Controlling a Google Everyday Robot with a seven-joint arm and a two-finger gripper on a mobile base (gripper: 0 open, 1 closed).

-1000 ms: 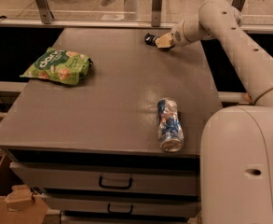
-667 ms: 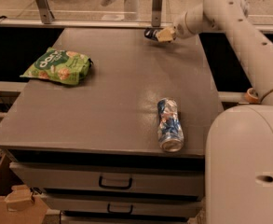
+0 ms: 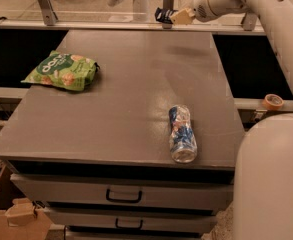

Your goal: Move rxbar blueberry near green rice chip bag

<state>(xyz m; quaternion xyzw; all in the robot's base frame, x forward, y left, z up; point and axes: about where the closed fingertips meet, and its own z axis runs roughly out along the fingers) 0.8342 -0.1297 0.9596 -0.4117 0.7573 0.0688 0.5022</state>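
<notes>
The green rice chip bag lies flat at the left side of the grey table. My gripper is raised above the table's far edge, at the top middle of the view. It is shut on the rxbar blueberry, a small dark wrapper that sticks out to the left of the fingers and hangs clear of the tabletop. The bar is well to the right of and beyond the bag.
A crushed blue-and-silver drink can lies near the table's front right. My white arm runs down the right side. A tape roll sits on a ledge at right. Drawers are under the tabletop; a cardboard box is at lower left.
My gripper has lifted the rxbar off the far right of the table and carried it up. The bag and can have not moved.
</notes>
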